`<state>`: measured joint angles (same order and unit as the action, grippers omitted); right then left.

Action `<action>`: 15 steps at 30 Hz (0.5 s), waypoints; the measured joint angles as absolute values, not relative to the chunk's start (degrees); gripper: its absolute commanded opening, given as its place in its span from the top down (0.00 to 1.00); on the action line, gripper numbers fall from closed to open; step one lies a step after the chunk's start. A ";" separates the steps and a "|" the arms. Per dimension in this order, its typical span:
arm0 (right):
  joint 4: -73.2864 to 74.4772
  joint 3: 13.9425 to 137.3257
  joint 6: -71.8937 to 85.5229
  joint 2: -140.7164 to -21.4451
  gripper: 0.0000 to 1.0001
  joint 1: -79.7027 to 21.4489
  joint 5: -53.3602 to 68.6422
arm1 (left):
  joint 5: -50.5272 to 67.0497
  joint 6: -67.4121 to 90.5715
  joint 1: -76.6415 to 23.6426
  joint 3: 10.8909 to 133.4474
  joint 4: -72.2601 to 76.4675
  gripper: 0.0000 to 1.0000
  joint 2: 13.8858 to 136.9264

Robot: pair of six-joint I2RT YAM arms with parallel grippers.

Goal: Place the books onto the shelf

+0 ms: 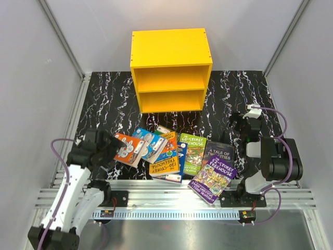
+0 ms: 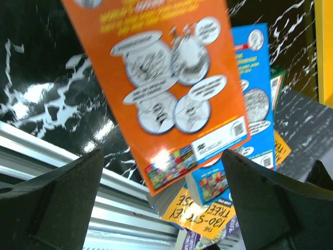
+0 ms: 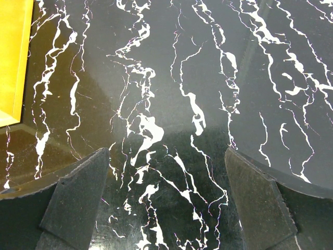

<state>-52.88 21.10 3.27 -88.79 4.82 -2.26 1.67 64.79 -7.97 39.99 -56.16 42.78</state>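
black marbled tabletop [image 1: 104, 104], grey walls [image 1: 31, 78]

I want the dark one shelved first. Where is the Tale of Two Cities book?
In the top view, the dark book lies right of centre, just right of the green book, its near end under the purple book.

Bright, even overhead light fills the top view, with soft shadow inside the shelf [image 1: 170, 49] compartments. The left wrist view is slightly blurred, with glare low on the orange book [image 2: 171, 94]. The glossy desk [image 3: 171, 104] shows a dull sheen
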 measured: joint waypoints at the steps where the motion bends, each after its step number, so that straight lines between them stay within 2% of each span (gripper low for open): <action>1: -52.88 21.10 3.27 -88.79 0.00 4.82 -2.26 | 1.91 67.02 -8.80 37.28 -56.05 0.01 39.51; 10: -52.86 21.10 3.27 -88.79 0.00 4.82 -2.26 | 1.63 79.85 -11.75 21.78 -52.25 0.01 22.98; 15: -52.88 21.10 3.27 -88.79 0.00 4.82 -2.26 | 1.06 84.20 -11.75 15.40 -48.53 0.01 19.62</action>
<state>-52.88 21.10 3.27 -88.79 4.82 -2.26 1.06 84.20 -11.75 15.40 -48.53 19.62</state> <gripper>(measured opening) 0.994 0.987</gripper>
